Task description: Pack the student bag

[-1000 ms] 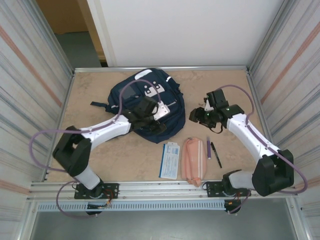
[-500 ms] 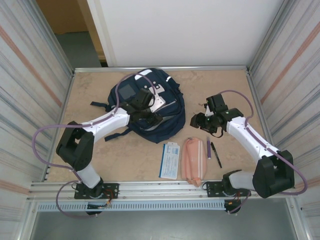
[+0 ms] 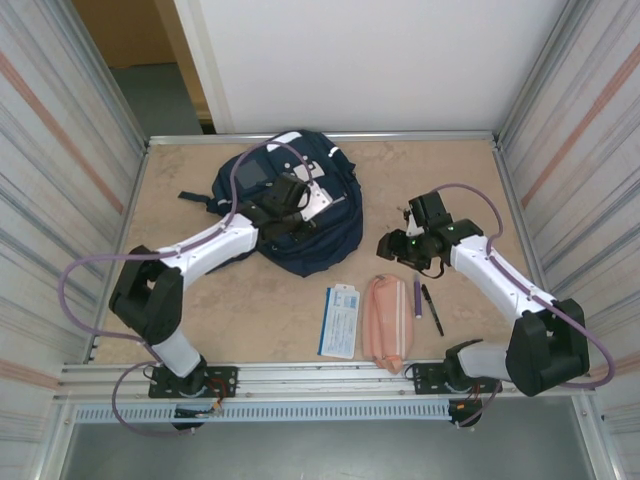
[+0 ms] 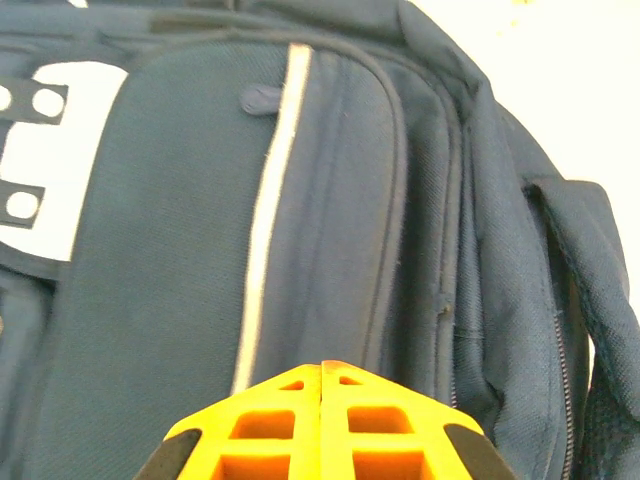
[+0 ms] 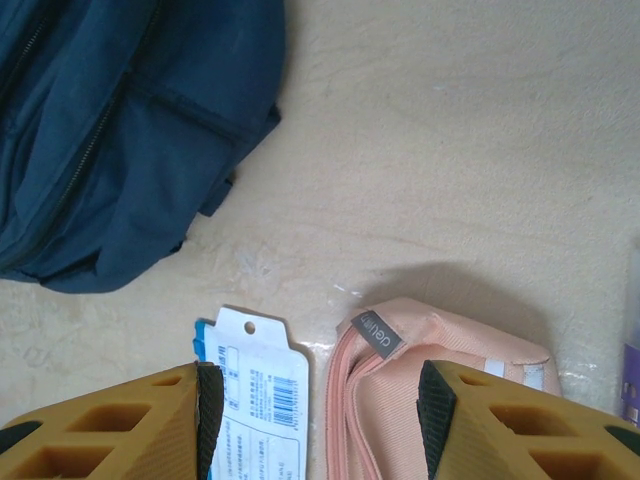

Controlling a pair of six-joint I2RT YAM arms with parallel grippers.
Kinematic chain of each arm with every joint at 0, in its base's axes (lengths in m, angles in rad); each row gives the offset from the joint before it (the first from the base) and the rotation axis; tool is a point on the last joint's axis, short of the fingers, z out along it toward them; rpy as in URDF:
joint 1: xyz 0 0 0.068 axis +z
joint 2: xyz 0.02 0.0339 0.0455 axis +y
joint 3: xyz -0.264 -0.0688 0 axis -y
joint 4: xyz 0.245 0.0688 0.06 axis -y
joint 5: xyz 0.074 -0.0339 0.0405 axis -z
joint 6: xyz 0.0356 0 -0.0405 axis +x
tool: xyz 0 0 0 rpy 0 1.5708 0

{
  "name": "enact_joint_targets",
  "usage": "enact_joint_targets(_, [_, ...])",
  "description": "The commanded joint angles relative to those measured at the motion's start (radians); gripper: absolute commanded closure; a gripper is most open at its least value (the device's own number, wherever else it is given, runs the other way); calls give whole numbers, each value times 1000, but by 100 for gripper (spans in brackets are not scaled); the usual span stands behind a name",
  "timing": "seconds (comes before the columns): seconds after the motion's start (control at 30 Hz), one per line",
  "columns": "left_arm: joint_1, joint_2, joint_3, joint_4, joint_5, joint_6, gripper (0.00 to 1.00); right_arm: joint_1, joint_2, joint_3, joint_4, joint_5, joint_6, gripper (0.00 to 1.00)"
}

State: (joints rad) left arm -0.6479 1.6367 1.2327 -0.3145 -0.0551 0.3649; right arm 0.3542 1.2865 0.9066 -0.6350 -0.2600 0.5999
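The student bag (image 3: 325,240), a navy backpack with white patches, lies flat at the back middle of the table. My left gripper (image 3: 290,222) rests over its front panel. In the left wrist view its orange fingertips (image 4: 322,368) are pressed together, shut, with nothing showing between them, just above the bag (image 4: 180,250) beside a pale stripe and zip seam. My right gripper (image 3: 392,245) hovers right of the bag. Its jaws (image 5: 320,400) stand open over the table, with the bag's corner (image 5: 110,120) at the upper left.
A pink pencil pouch (image 3: 385,320) (image 5: 440,390) and a blue-and-white packet (image 3: 340,320) (image 5: 260,390) lie side by side near the front edge. A purple pen (image 3: 418,297) and a black pen (image 3: 432,308) lie right of the pouch. Metal walls enclose the table.
The left gripper has gone from open to shut and moved back-left over the bag. The bag has shifted toward the back left. The right arm has drifted slightly forward, its jaws unchanged.
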Motion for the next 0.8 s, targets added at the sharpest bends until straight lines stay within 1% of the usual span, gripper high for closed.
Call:
enact_joint_targets(0.0, [6,-93,91,0,-70,63,100,16,19,-11,23,-18,27,45])
enact_joint_targets(0.07, [23,-101,126,-40,-49,65,100,26,41,-8,29,-36,30,45])
enact_joint_targets(0.13, [38,-109,136,-70,-7,53,100,45,63,0,35,-91,-7,45])
enact_joint_targets(0.17, [39,-113,130,-83,25,50,97,63,71,7,23,-80,-33,45])
enact_joint_targets(0.2, [36,-120,116,-98,70,35,72,83,77,20,-4,-38,-47,45])
enact_joint_targets(0.23, [34,-126,103,-102,108,1,51,98,82,32,-32,8,-55,45])
enact_joint_targets(0.3, [23,-145,58,-92,199,-103,43,112,85,42,-86,76,-53,45])
enact_joint_targets(0.4, [-16,-181,-42,-16,293,-259,36,115,47,4,-123,118,-23,44])
enact_joint_targets(0.47, [-57,-195,-108,48,304,-376,33,116,6,-37,-138,115,-10,44])
enact_joint_targets(0.53, [-102,-183,-120,38,340,-443,31,116,-28,-73,-160,113,-4,44])
enact_joint_targets(0.6, [-170,-155,-114,2,307,-507,31,115,-48,-111,-167,100,-22,46])
enact_joint_targets(0.67, [-222,-116,-130,21,310,-585,31,112,-52,-136,-158,71,-37,47])
enact_joint_targets(0.77, [-278,-40,-138,60,357,-717,33,110,-49,-143,-118,6,-47,50])
